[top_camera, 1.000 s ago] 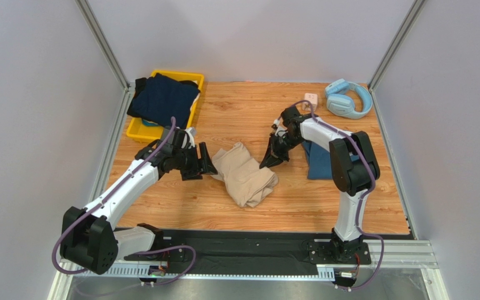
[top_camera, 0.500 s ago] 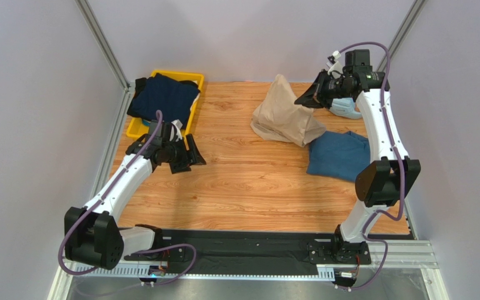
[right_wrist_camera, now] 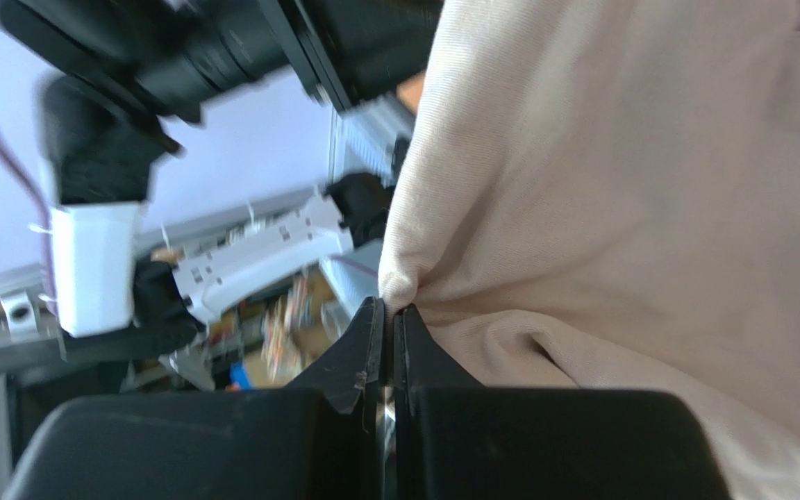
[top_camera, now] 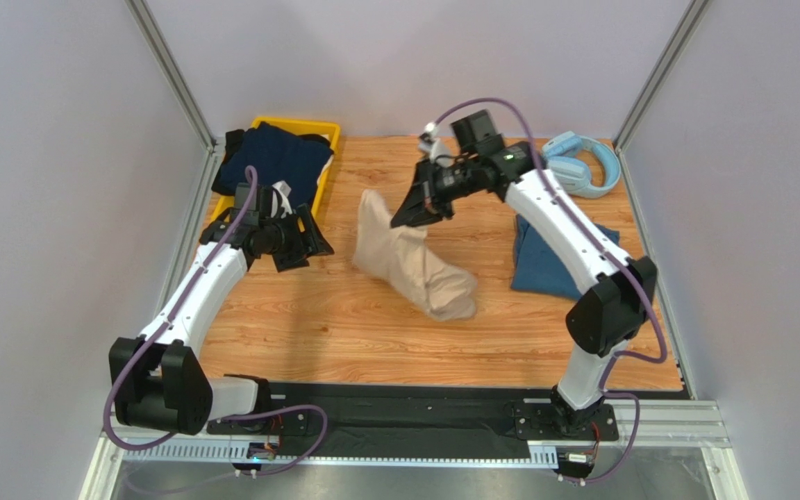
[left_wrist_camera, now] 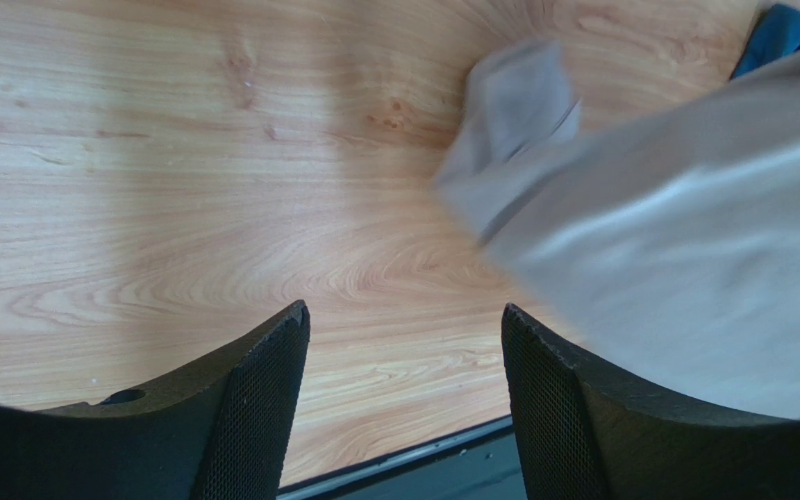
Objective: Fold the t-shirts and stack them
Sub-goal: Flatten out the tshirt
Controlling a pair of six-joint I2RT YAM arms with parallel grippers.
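My right gripper point(top_camera: 411, 211) is shut on an edge of the beige t-shirt point(top_camera: 415, 267) and holds it raised over the table's middle; the cloth hangs down and trails to the right on the wood. In the right wrist view the pinched fold sits at my gripper point(right_wrist_camera: 389, 308), with the beige t-shirt point(right_wrist_camera: 623, 188) filling the right side. My left gripper point(top_camera: 308, 238) is open and empty, left of the shirt; in the left wrist view my gripper point(left_wrist_camera: 404, 323) hovers over bare wood with the beige t-shirt point(left_wrist_camera: 686, 260) at right. The teal-blue t-shirt point(top_camera: 550, 266) lies right. The dark navy t-shirt point(top_camera: 269, 161) lies in the yellow bin point(top_camera: 229, 221).
Light-blue headphones point(top_camera: 582, 164) lie at the back right corner. The yellow bin stands at the back left against the frame post. The table's front edge point(left_wrist_camera: 394, 464) shows just beyond my left fingers.
My right arm carried the beige t-shirt from the table's middle up to the back right, then swung it back left to the middle. My left gripper drew back left, toward the bin.
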